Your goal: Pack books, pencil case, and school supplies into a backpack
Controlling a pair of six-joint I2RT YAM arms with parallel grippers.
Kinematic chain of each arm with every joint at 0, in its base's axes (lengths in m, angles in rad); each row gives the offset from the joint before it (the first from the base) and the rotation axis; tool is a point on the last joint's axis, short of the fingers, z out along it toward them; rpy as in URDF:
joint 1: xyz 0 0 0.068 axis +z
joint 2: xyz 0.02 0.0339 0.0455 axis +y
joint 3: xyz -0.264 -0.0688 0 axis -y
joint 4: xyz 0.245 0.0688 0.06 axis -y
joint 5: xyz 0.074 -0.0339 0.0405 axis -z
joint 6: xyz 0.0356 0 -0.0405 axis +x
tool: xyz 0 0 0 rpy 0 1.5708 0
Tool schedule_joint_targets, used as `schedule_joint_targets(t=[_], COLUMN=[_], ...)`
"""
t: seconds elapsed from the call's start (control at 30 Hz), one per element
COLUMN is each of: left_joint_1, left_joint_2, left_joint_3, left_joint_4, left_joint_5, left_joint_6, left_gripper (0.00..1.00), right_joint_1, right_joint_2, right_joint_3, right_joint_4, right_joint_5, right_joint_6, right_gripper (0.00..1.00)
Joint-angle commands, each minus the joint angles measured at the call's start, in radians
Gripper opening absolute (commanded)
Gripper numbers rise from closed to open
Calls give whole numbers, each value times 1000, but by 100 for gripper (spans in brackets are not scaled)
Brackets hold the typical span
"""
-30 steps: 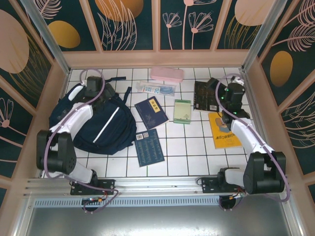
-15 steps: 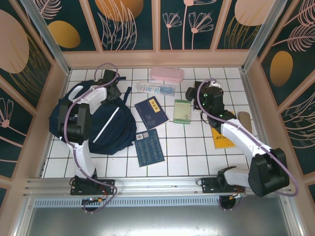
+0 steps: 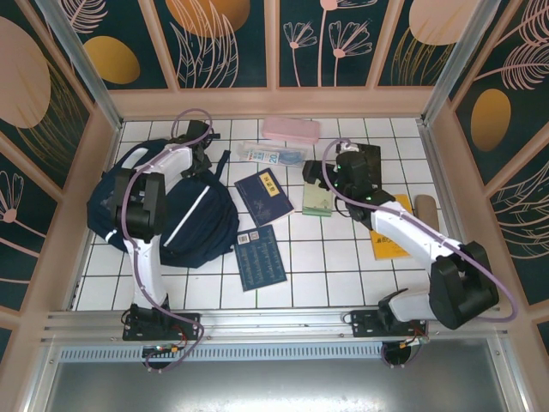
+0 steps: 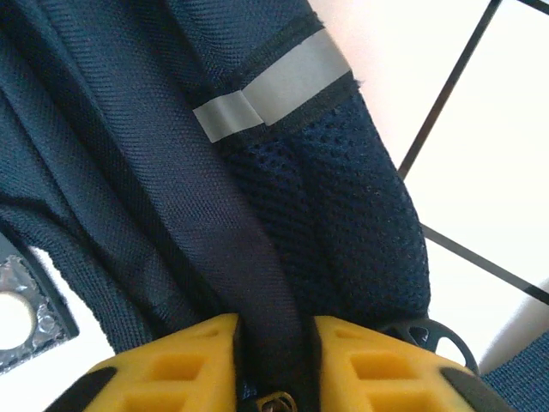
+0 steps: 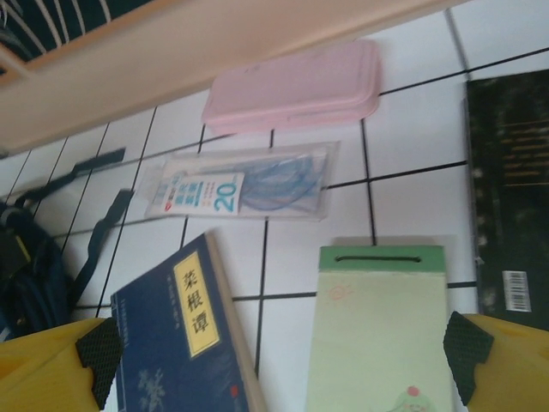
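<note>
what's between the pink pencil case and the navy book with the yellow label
The clear packet with blue-and-white print; the right wrist view shows it.

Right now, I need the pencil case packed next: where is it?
In the top view the pencil case lies at the far edge of the table, by the back wall, just beyond the clear packet.

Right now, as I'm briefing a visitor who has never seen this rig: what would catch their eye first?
The big navy backpack slumped at the left of the top view, with the left gripper pinching one of its straps. Next, the right gripper hanging open above the pale green book, with the pink pencil case lying beyond it.
</note>
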Motion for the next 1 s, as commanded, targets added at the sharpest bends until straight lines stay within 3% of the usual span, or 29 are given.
schedule_joint_targets(t=[0.0, 0.07, 0.3, 0.43, 0.6, 0.73, 0.97], left_joint_1=[-40, -59, -82, -81, -73, -19, 152], left_joint_2=[36, 14, -111, -190, -323, -440, -582], left_joint_3=[5, -15, -93, -118, -200, -319, -534], left_joint_4=[38, 64, 98, 61, 3, -26, -35], left_joint_5=[85, 117, 156, 139, 37, -27, -58], left_joint_6=[61, 79, 78, 79, 52, 12, -32], left_gripper=[25, 21, 23, 46, 50, 50, 49], right_joint_1=[36, 60, 160, 199, 216, 232, 267], right_joint_2=[58, 107, 348, 477, 616, 718, 880], right_joint_3=[64, 99, 286, 396, 526, 617, 778], right_joint_4=[1, 2, -24, -39, -61, -87, -149], right_joint_5=[-71, -102, -200, -240, -325, -368, -404], right_joint_6=[-40, -52, -77, -85, -92, -92, -99], right_gripper=[99, 99, 97, 91, 78, 77, 76])
